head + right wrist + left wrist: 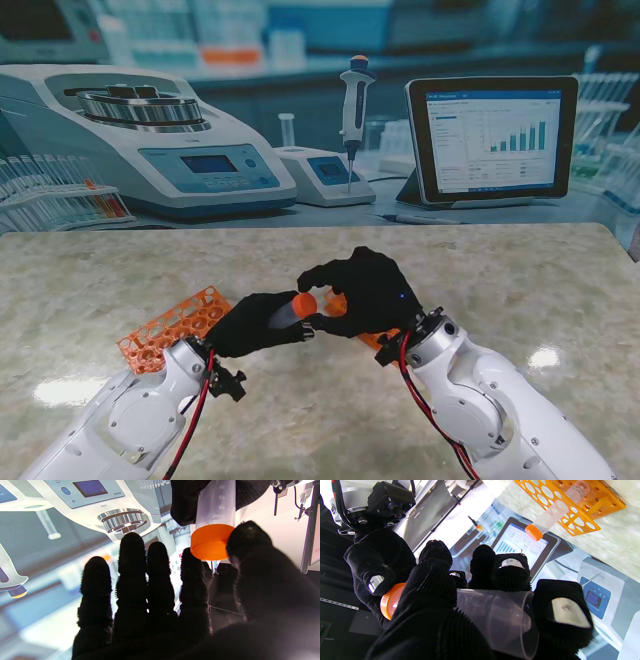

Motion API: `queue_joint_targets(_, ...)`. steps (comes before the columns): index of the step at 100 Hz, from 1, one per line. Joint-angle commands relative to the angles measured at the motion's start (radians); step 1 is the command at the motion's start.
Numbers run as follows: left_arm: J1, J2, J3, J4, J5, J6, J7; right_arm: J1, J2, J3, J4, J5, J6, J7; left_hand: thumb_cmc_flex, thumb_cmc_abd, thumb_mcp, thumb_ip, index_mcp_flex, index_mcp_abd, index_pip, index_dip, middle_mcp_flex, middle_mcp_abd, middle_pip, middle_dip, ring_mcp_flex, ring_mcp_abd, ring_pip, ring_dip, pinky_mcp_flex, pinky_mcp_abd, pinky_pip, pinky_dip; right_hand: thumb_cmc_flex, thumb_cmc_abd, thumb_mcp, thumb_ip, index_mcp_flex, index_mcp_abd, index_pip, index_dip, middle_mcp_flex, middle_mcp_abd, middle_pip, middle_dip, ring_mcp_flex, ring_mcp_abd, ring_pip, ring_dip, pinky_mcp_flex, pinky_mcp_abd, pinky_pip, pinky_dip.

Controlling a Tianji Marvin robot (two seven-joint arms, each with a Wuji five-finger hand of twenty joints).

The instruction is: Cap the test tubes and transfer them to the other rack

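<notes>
Plastic test tube (287,311), light, stiff and slick, lies gripped mid-barrel in the left hand (250,322); the right hand (365,290) pinches its orange cap (304,301).

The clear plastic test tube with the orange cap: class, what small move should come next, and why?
Probably one more twist of the orange cap by the right hand. The left hand grips the clear plastic test tube, and a right thumb and finger touch the cap, whose tightness cannot be judged, so seating comes before racking.
</notes>
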Motion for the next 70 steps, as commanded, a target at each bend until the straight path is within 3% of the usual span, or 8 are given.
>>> queue_joint_targets(1, -0.001, 0.000, 0.003, -0.002, -0.003, -0.001, -0.006, 0.001, -0.005, -0.006, 0.005, 0.009, 0.007, 0.008, 0.033, 0.052, 0.007, 0.000, 0.009, -0.052, 0.031, 0.034, 0.010, -0.027, -0.005, -0.006, 0.036, -0.008, 0.036, 0.011, 0.029, -0.096, 0.134, -0.013, 0.063, -0.009, -0.013, -0.029, 0.015, -0.044, 0.080, -0.039, 0.017, -0.025, 0.009, 0.014, 0.036, -0.019, -0.004, -0.016, 0.009, 0.007, 0.007, -0.004)
queue_joint_targets(6, -0.001, 0.000, 0.003, -0.002, -0.003, -0.002, -0.006, 0.003, -0.005, -0.008, 0.007, 0.012, 0.010, 0.011, 0.032, 0.053, 0.007, 0.000, 0.009, -0.052, 0.031, 0.034, 0.010, -0.027, -0.005, -0.006, 0.036, -0.008, 0.036, 0.011, 0.029, -0.096, 0.134, -0.013, 0.087, -0.008, -0.015, -0.043, 0.009, -0.052, 0.105, -0.049, 0.026, -0.026, 0.012, 0.015, 0.043, -0.019, -0.003, -0.016, 0.014, 0.007, 0.009, -0.005)
queue_joint_targets(9, -0.002, 0.000, 0.004, -0.001, -0.003, -0.002, -0.006, 0.005, -0.005, -0.010, 0.008, 0.015, 0.011, 0.012, 0.033, 0.053, 0.007, 0.000, 0.009, -0.052, 0.031, 0.034, 0.010, -0.027, -0.005, -0.006, 0.036, -0.008, 0.036, 0.011, 0.029, -0.096, 0.134, -0.013, 0.113, -0.005, -0.032, -0.049, -0.007, -0.064, 0.178, -0.107, 0.034, -0.028, 0.016, 0.016, 0.048, -0.019, -0.001, -0.017, 0.018, 0.007, 0.011, -0.008)
queue_joint_targets(19, -0.003, 0.000, 0.004, -0.001, -0.004, -0.003, -0.006, 0.009, -0.005, -0.015, 0.010, 0.021, 0.016, 0.017, 0.033, 0.052, 0.007, 0.000, 0.009, -0.052, 0.031, 0.034, 0.010, -0.028, -0.005, -0.006, 0.036, -0.008, 0.036, 0.011, 0.029, -0.096, 0.134, -0.013, 0.163, 0.009, -0.047, -0.056, -0.036, -0.091, 0.293, -0.184, 0.052, -0.033, 0.018, 0.071, 0.062, -0.019, 0.003, -0.018, 0.024, 0.007, 0.014, -0.009)
queue_joint_targets(70, -0.001, 0.001, 0.009, -0.005, -0.002, -0.009, -0.006, 0.015, -0.004, -0.028, 0.009, 0.064, 0.009, 0.066, 0.033, 0.052, 0.008, 0.000, 0.009, -0.052, 0.031, 0.034, 0.010, -0.028, -0.005, -0.006, 0.036, -0.007, 0.035, 0.011, 0.029, -0.096, 0.134, -0.013, 0.248, 0.162, -0.064, -0.064, 0.042, -0.138, 0.365, -0.215, 0.142, -0.038, 0.042, 0.104, 0.127, -0.010, 0.045, -0.010, 0.044, 0.019, 0.041, -0.001)
